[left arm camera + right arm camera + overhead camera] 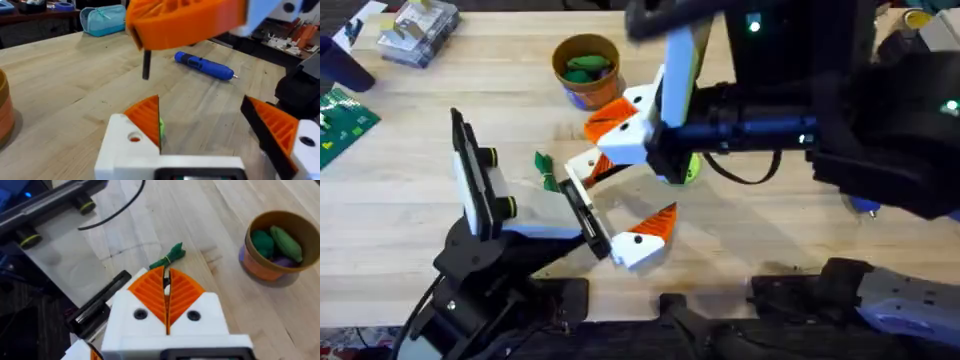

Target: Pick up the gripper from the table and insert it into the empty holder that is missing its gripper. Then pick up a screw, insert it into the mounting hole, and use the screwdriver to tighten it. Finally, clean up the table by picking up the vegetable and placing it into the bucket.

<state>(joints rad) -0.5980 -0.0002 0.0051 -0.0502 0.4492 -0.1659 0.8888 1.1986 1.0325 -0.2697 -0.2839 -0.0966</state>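
The holder [480,190] stands at the left, and the white-and-orange gripper [588,165] [145,125] sits on its black rail [582,212] opposite the dark-dotted twin [640,240] [280,130]. These two fingers stand wide apart as my left gripper [632,192] [200,107], open. My right gripper [605,122] [166,275] [150,30] hovers just above it, shut on a thin dark screw [146,65] [166,283]. A green vegetable [545,172] [170,257] lies on the table [740,240]. The bucket [582,97] [260,267] holds green pieces. The blue screwdriver [202,65] lies to the right.
A clear plastic box [417,28] and a green circuit board [340,125] sit at the far left. A teal pouch [102,20] lies near the table's edge. The right arm's dark bulk [890,110] and a black cable [750,178] cross the right half.
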